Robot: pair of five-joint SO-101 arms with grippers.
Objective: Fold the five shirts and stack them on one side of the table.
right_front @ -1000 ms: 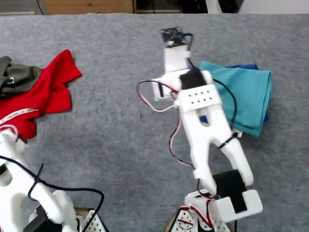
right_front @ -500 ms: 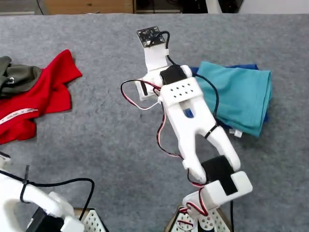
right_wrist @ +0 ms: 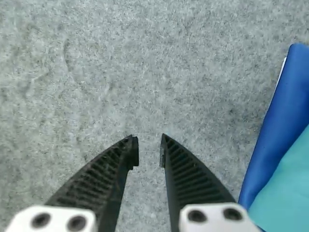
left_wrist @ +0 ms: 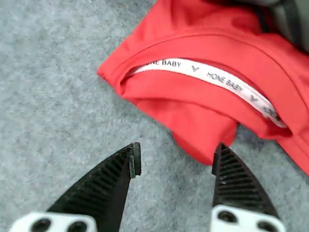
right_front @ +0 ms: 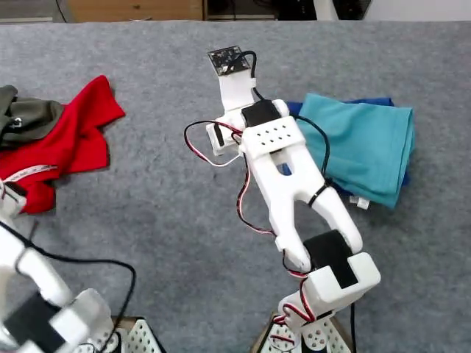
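Left gripper [left_wrist: 177, 147] spread wide by red shirt [left_wrist: 203, 87], right gripper [right_wrist: 147, 138] slightly parted over table [right_wrist: 96, 58]

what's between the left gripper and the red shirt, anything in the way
Nothing visible stands in the way. The left gripper is open over the grey table, and the red shirt lies directly ahead of its fingertips with only bare surface between them.

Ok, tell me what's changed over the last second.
The right gripper shifted slightly left near the folded teal shirt, then stopped. The left arm drew back, then returned, its left gripper open by the red shirt's collar. Nothing was grasped; the shirts lay unmoved.
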